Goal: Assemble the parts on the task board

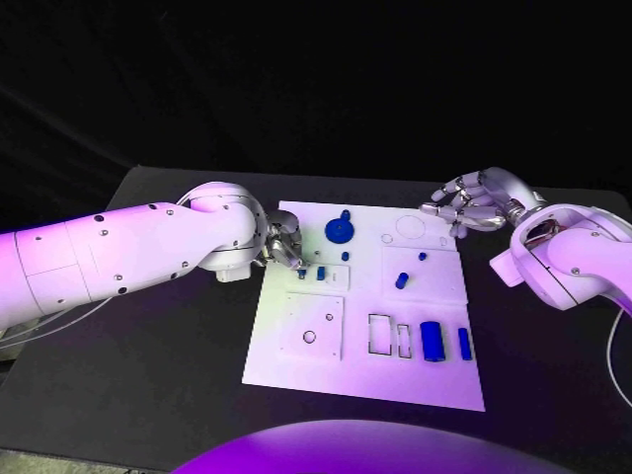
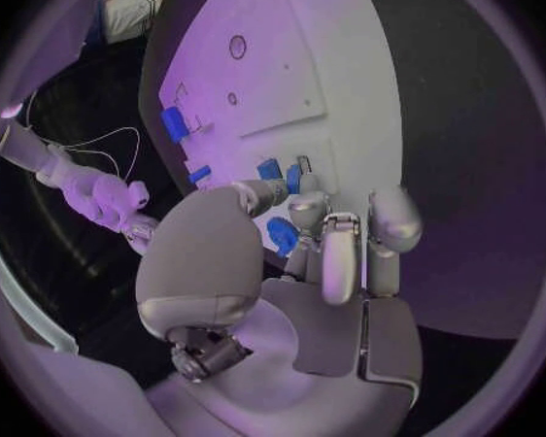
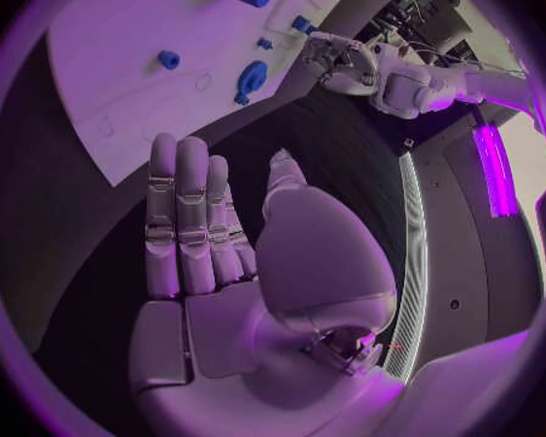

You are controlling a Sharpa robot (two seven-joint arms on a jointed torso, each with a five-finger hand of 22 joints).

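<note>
1. the left hand [image 1: 277, 249] sits over the near-left edge of the task board [image 1: 402, 380], its fingers pointing down at a small square inset with two little blue parts; whether it pinches anything cannot be told from the head view.
2. in the left wrist view the fingers [image 2: 325, 252] of that hand are curled, the index finger meeting the thumb, their tips at the board's edge right by two small blue pegs [image 2: 279, 173]; one of the pegs is seen held between thumb and index finger.
3. just beyond the left fingertips, toward the board's far edge, lies the blue round part with a handle [image 1: 341, 229], apart from the hand.
4. the right hand [image 1: 471, 204] hangs off the board's far right corner, over bare black table [image 1: 160, 395], fingers loosely curled and apart, holding nothing.
5. the right wrist view shows that hand's fingers [image 3: 186, 218] stretched flat and side by side, the thumb off to one side, with dark table between them and the board's edge.
6. a small blue peg [image 1: 400, 281] and a blue stub [image 1: 422, 256] stand mid-board, between the two hands and well apart from both.
7. a blue cylinder [image 1: 432, 340] and a thin blue bar [image 1: 464, 343] lie beside rectangular cut-outs at the board's right side, nearer the robot than the right hand, with open board around them.
</note>
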